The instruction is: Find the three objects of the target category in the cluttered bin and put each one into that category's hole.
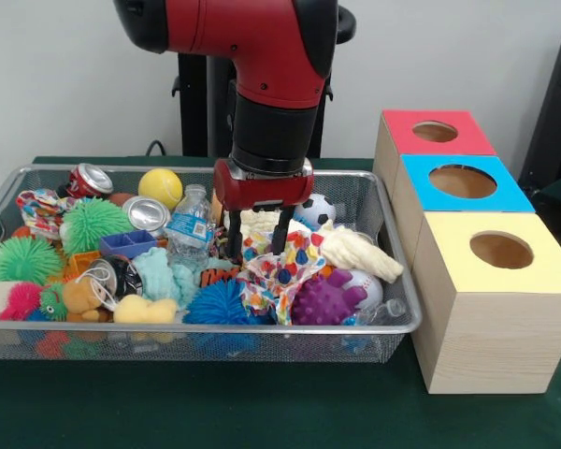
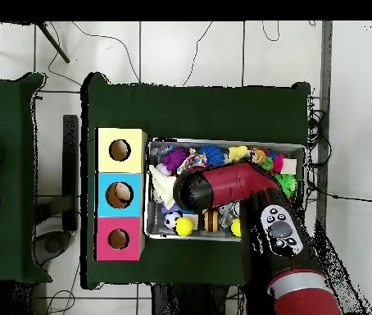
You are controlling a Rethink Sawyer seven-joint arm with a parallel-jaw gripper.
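My gripper [image 1: 258, 245] is lowered into the middle of the wire bin [image 1: 9, 182]. It is open, and its two dark fingers [image 1: 235, 238] straddle part of a colourful patterned cloth [image 1: 280, 269], with a cream item behind. To the left lie two soda cans [image 1: 91, 179] [image 1: 146, 214], a third can [image 1: 114, 277] and a clear water bottle [image 1: 189, 224]. Right of the bin stand three wooden boxes with round holes: red top [image 1: 436, 132], blue top [image 1: 463, 181], yellow top [image 1: 501, 250]. In the overhead view the arm [image 2: 222, 189] hides the gripper.
The bin also holds a yellow ball [image 1: 160, 187], green spiky balls [image 1: 93, 223] [image 1: 23, 259], a blue spiky ball [image 1: 217, 303], a purple knobbly toy [image 1: 325, 299], a small soccer ball [image 1: 316, 210], a cream plush [image 1: 360, 253] and a baseball [image 1: 366, 285]. Green cloth covers the table [image 1: 262, 402].
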